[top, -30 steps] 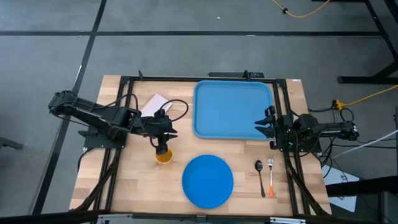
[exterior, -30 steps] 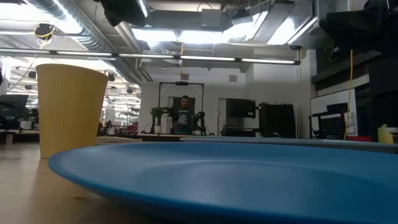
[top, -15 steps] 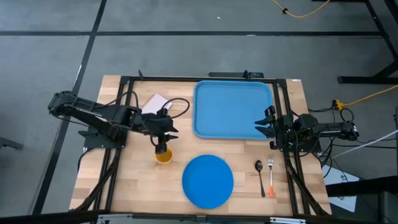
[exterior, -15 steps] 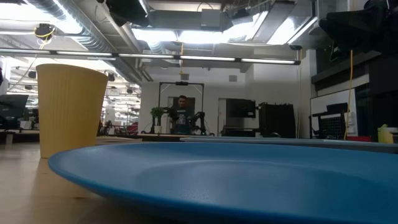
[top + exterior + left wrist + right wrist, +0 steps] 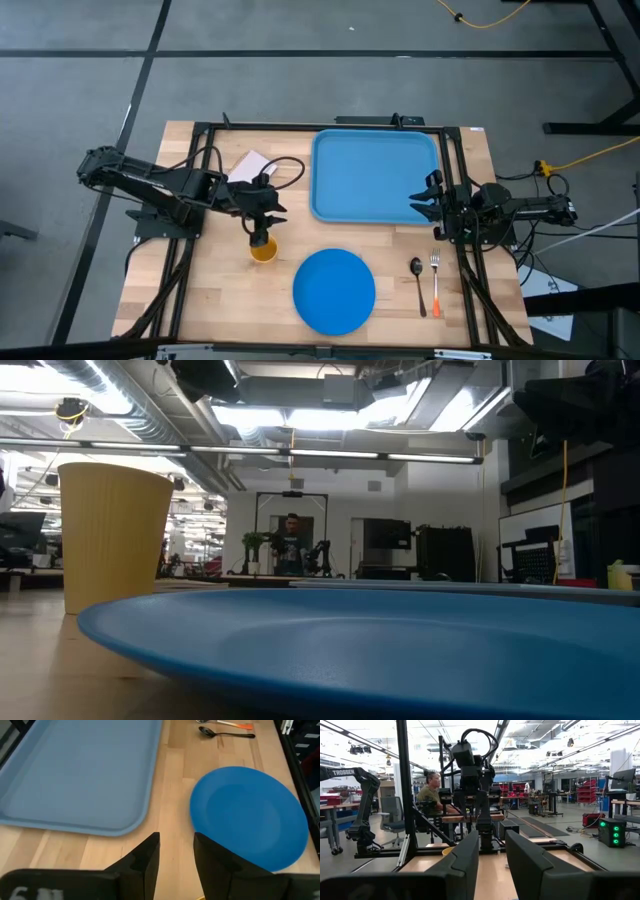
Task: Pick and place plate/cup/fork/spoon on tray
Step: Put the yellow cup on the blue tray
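The tray (image 5: 375, 176) is bare, and the left claw (image 5: 262, 238), partly open, hangs over the cup (image 5: 264, 251), nothing moved yet.

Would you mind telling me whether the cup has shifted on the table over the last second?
No. In the high view the cup keeps its spot left of the plate.

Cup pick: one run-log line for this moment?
left gripper: open, above cup | right gripper: waiting, tray edge | plate, spoon, fork: on table
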`<action>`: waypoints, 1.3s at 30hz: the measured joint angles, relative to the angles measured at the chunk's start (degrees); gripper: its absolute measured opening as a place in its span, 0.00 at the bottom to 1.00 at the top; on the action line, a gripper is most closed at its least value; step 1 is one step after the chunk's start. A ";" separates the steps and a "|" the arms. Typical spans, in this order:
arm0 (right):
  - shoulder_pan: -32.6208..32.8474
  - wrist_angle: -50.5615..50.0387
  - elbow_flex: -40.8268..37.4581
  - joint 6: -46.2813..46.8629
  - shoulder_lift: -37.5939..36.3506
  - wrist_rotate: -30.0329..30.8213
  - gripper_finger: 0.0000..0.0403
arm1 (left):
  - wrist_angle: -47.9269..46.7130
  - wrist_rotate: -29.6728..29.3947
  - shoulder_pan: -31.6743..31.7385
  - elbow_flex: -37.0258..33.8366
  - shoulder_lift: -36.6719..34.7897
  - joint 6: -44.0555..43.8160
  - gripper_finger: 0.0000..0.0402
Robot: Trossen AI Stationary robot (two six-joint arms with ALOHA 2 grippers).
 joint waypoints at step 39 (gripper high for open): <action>0.00 -0.88 0.00 -0.03 0.00 0.00 0.25 | 14.26 7.84 -13.33 -0.02 6.25 -33.16 0.28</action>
